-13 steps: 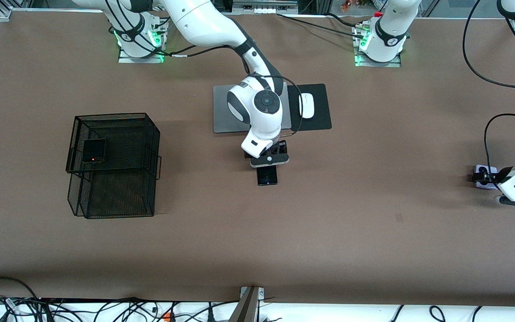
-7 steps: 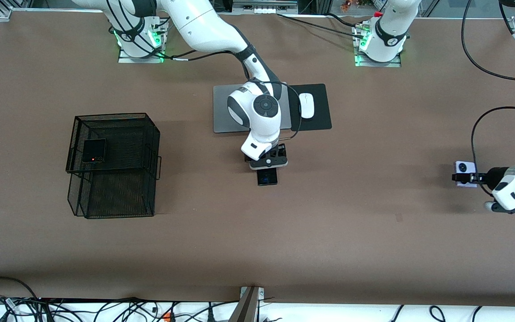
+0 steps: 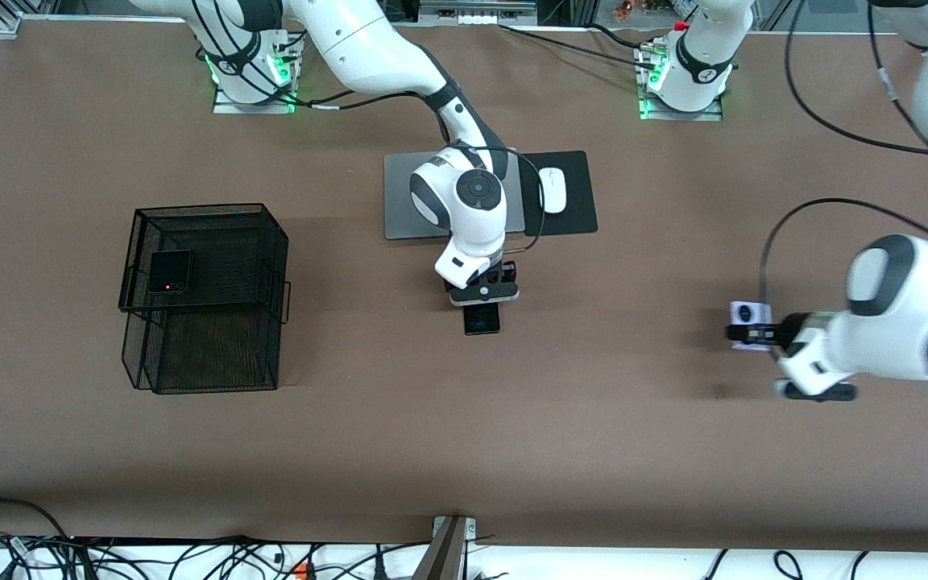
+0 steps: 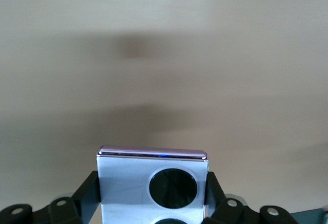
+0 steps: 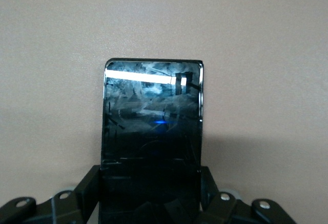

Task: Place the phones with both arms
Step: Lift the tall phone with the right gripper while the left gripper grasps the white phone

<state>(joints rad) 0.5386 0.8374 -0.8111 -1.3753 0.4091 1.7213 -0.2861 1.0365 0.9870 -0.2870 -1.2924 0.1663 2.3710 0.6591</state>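
One flip phone (image 3: 169,271) already lies on the mesh basket (image 3: 271,242), while the right gripper (image 3: 483,295) clamps the slab phone (image 3: 482,319) on the table and the left gripper (image 3: 747,332) carries the lilac-white phone (image 3: 746,312) above it.

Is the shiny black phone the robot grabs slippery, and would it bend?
Probably slippery: the long black phone has a glossy face that mirrors the lights. It likely stays stiff, since it juts straight out from the right gripper without sagging. The fingers sit against its side edges, probably the safer hold.

A white mouse (image 3: 553,190) sits on a black pad (image 3: 573,211) beside a silver laptop (image 3: 399,208) on the brown desk (image 3: 593,443).
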